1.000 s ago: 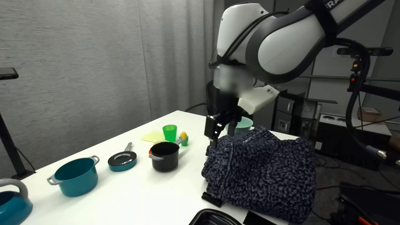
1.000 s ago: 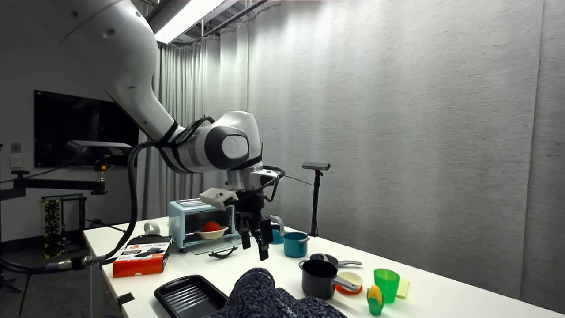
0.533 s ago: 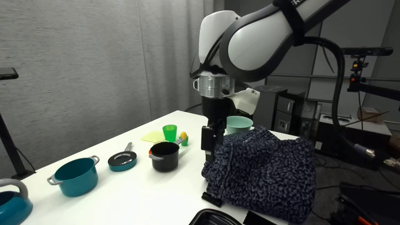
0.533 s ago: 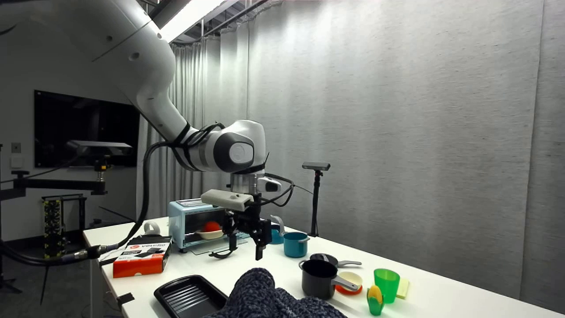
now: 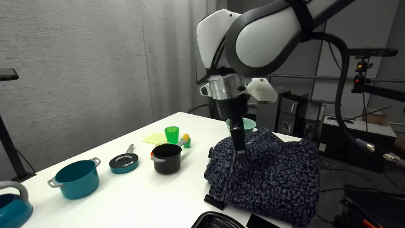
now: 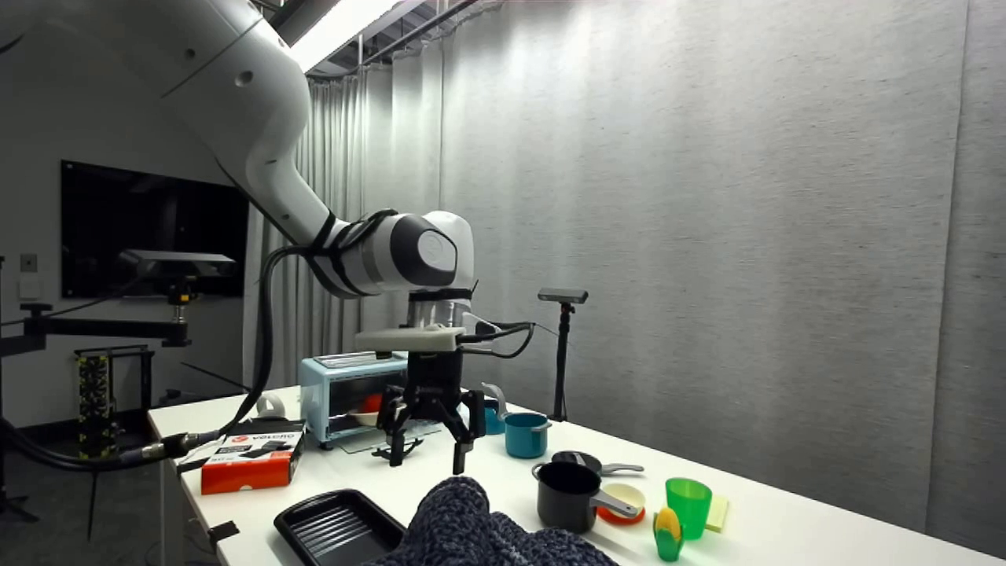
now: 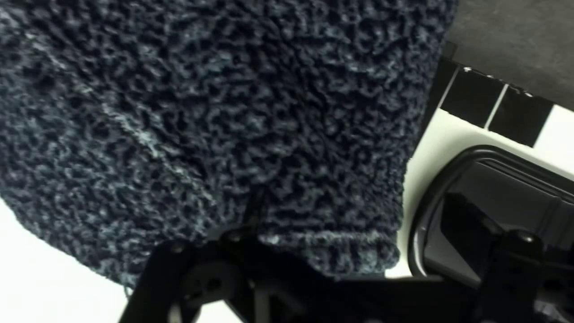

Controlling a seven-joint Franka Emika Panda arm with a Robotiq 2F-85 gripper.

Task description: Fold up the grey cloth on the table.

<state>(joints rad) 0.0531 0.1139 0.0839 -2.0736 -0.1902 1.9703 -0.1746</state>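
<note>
"Where does the grey cloth (image 5: 269, 183) lie?"

"Heaped loosely on the white surface (image 5: 136, 202), hiding part of its edge. It's dark navy with pale flecks, and the wrist view shows a lighter ridge running slantwise across it."

"And the jaws?"

"Released. In an exterior view their two sides stand well apart, both pointing down. In the wrist view they spread along the lower edge, dark and a little blurred, with the cloth showing beyond them."

"Are they touching the cloth?"

"I can't tell. In both exterior views they are near its raised folds."

"What's next to it?"

"A black ribbed tray (image 6: 338, 525), just beside the cloth. A mint bowl (image 5: 250, 124) stands behind the cloth in an exterior view, partly hidden."

"And toward the curtain (image 6: 707, 236)?"

"A teal pot (image 5: 80, 185), a small pan (image 5: 124, 161), a black saucepan (image 5: 167, 164), then a green cup (image 5: 172, 135) with a corn toy (image 5: 186, 137) near it."

"Anything farther along?"

"In an exterior view, a pale blue toaster oven (image 6: 318, 397) with a red and white box (image 6: 251, 465) just beside it, both on the surface."
</note>
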